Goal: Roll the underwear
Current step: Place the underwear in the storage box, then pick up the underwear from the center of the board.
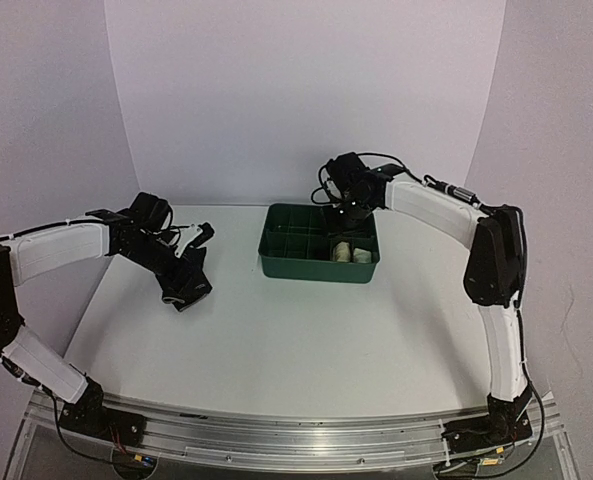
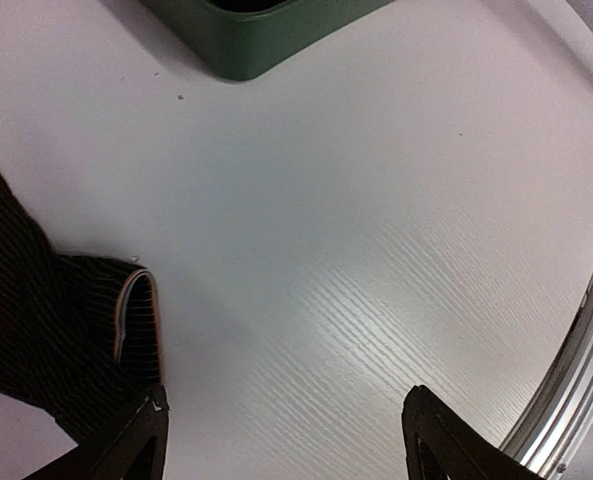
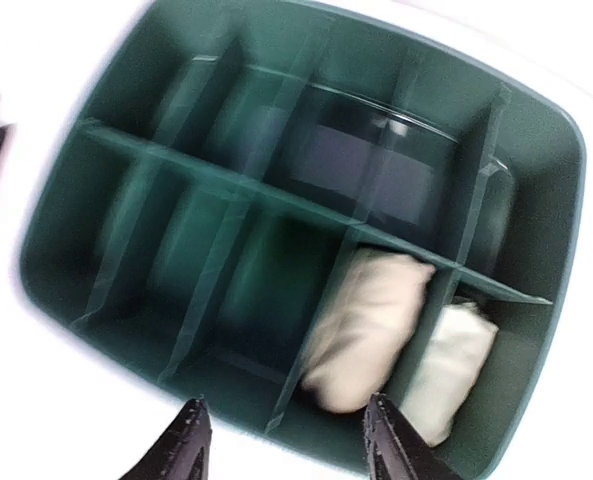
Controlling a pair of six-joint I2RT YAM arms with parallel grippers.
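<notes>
The black underwear (image 2: 46,330), ribbed with a pale edge, lies partly folded on the white table, just left of my left gripper's left fingertip. My left gripper (image 2: 288,432) is open above the bare table, with nothing between its fingers. Two cream rolls of underwear (image 3: 371,325) (image 3: 456,365) lie side by side in neighbouring compartments at the tray's near right (image 1: 352,251). My right gripper (image 3: 291,445) hovers over the green tray (image 3: 536,200), open and empty; the top view shows it above the tray's far side (image 1: 339,210).
The green compartment tray (image 1: 276,262) stands at the middle back of the table; its corner (image 2: 266,35) shows ahead of my left gripper. A metal rail (image 2: 576,370) runs along the table's near edge.
</notes>
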